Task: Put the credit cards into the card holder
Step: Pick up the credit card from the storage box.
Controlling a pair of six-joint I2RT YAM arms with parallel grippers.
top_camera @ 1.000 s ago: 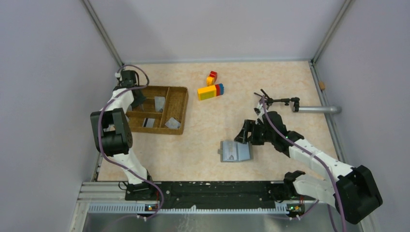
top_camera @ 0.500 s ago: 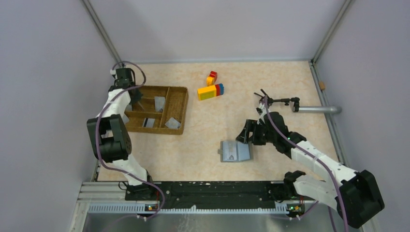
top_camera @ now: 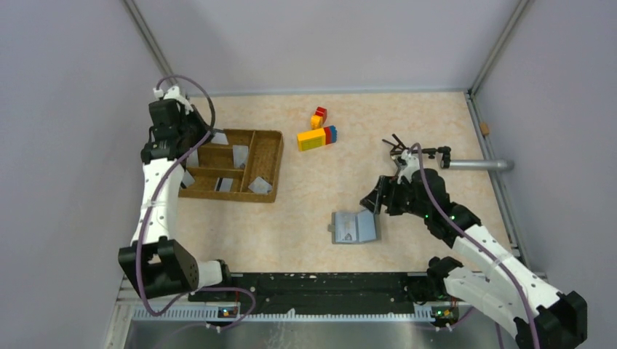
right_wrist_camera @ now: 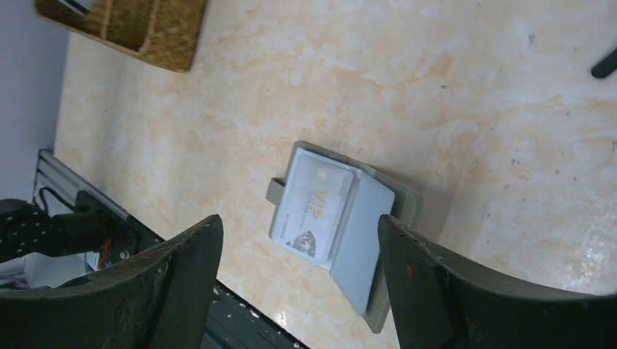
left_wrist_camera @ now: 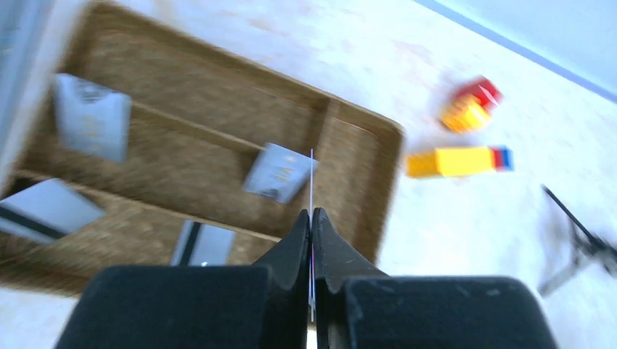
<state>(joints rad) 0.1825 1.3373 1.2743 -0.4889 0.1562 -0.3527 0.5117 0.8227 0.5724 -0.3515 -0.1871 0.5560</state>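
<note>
The card holder [top_camera: 354, 227] lies open on the table, grey-blue panels up, also in the right wrist view [right_wrist_camera: 367, 233]. A silver VIP credit card [right_wrist_camera: 317, 207] sits in its left panel. My right gripper [top_camera: 373, 201] is open and empty, just above the holder's far right side; in its wrist view [right_wrist_camera: 298, 222] the jaws stand wide either side of the holder. My left gripper [top_camera: 204, 137] is raised over the tray's far left corner, shut on a thin card seen edge-on [left_wrist_camera: 311, 174] between its tips [left_wrist_camera: 311, 215]. Several more cards [left_wrist_camera: 280, 171] [left_wrist_camera: 93, 116] [top_camera: 240, 155] lie in the tray.
The brown wicker compartment tray [top_camera: 273, 163] stands at the left, also in the left wrist view [left_wrist_camera: 356, 145]. Coloured toy blocks [top_camera: 317, 137] [top_camera: 319, 116] lie at the back centre. A black stand [top_camera: 407, 151] and grey cylinder [top_camera: 476, 165] sit by the right wall.
My left arm has lifted up and back out of the tray, carrying a card. My right gripper has shifted slightly right and stays open by the holder.
</note>
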